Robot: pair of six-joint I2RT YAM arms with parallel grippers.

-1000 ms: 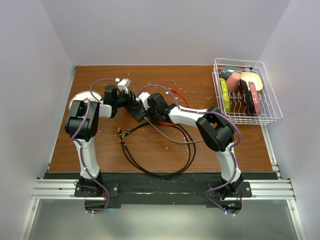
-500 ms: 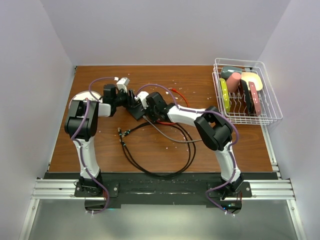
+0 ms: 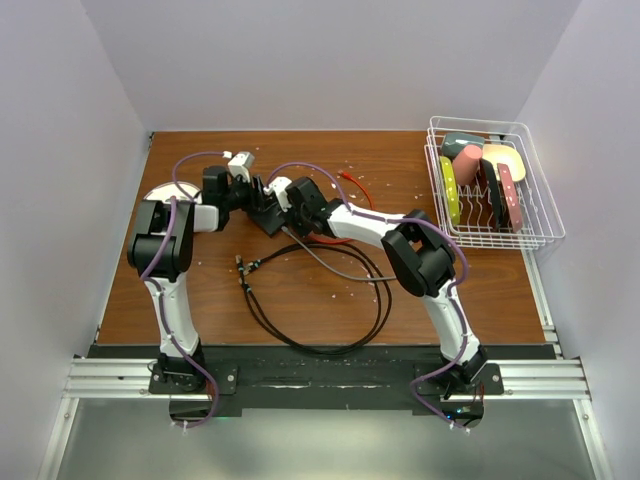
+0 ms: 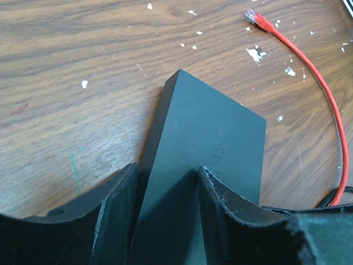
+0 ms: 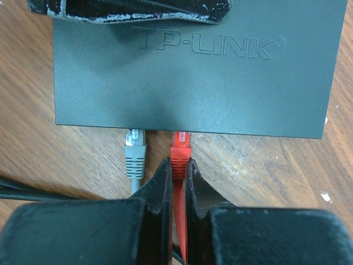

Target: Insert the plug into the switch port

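The black TP-LINK switch (image 5: 193,72) lies flat on the wooden table; it also shows in the top view (image 3: 268,217). Its port edge faces my right gripper, and the sockets themselves are hidden under that edge. My right gripper (image 5: 177,168) is shut on the red plug (image 5: 180,149), whose tip is at the port edge. A grey plug (image 5: 135,148) sits in the port just to its left. My left gripper (image 4: 165,204) is shut on the switch's (image 4: 215,132) far end, one finger on each face.
The red cable (image 4: 325,99) curves over the table, with its free plug (image 4: 255,16) lying loose. A black cable loop (image 3: 330,345) and a grey cable (image 3: 335,270) lie in front of the switch. A wire basket (image 3: 540,215) of dishes stands at the right.
Both grippers and the switch have shifted slightly up and to the left in the top view. The right gripper stays tight against the switch's port edge.
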